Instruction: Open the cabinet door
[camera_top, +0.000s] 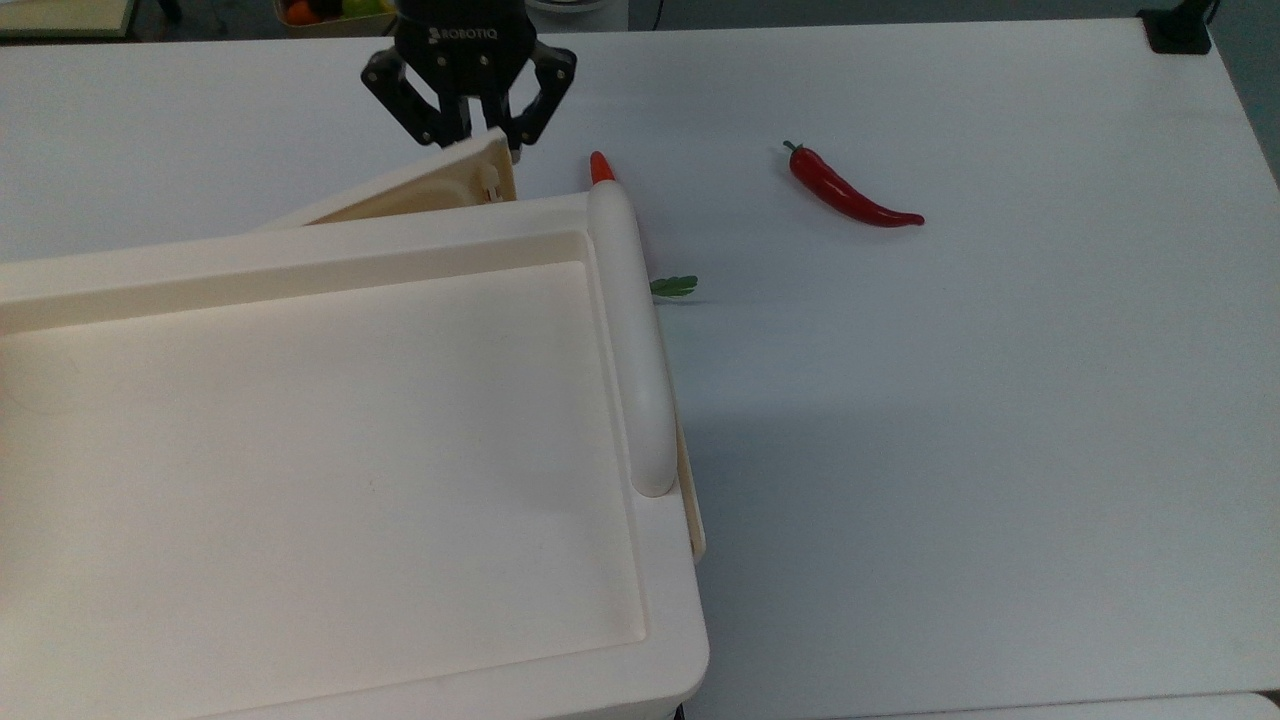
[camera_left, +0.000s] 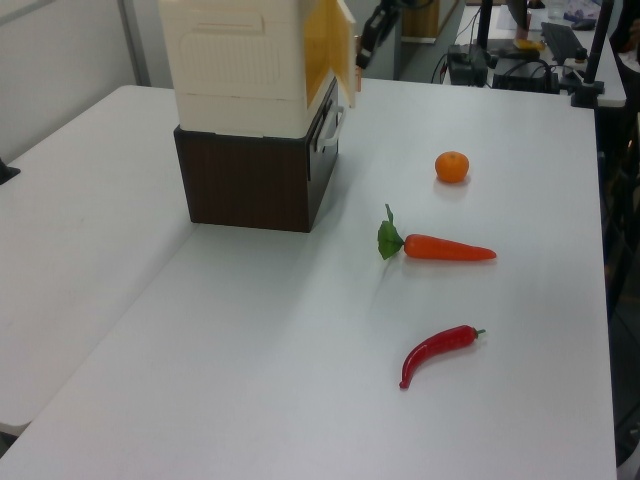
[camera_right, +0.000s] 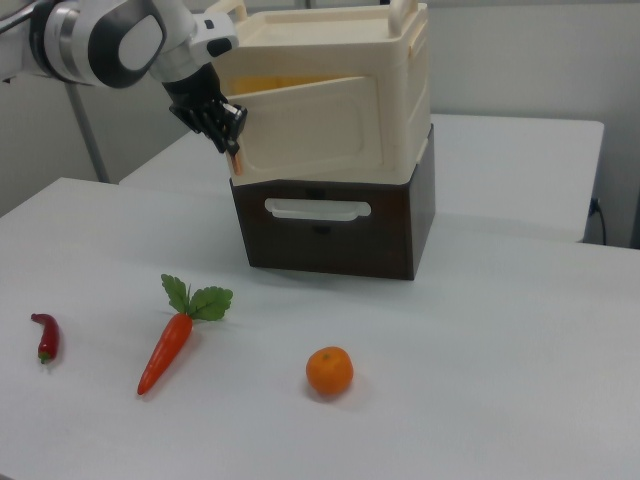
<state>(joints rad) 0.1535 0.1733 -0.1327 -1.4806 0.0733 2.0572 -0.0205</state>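
The cabinet (camera_top: 300, 450) is a big cream box that stands on a dark brown base (camera_left: 250, 175). Its cabinet door (camera_top: 420, 188) stands swung out at an angle from the front, showing an orange inside face (camera_left: 322, 40) in the left view. My gripper (camera_top: 485, 140) is at the door's free edge, and its fingers are opening on both sides of that edge. In the right view the gripper (camera_right: 230, 135) sits at the left end of the tilted door (camera_right: 310, 130). The left view shows the gripper (camera_left: 362, 58) just right of the door.
A carrot (camera_right: 165, 350), an orange (camera_right: 329, 371) and a red chili (camera_top: 850, 195) lie on the white table (camera_top: 950, 450) in front of the cabinet. The brown base has a white drawer handle (camera_right: 317, 209). A long rounded bar (camera_top: 635, 340) runs along the cabinet top.
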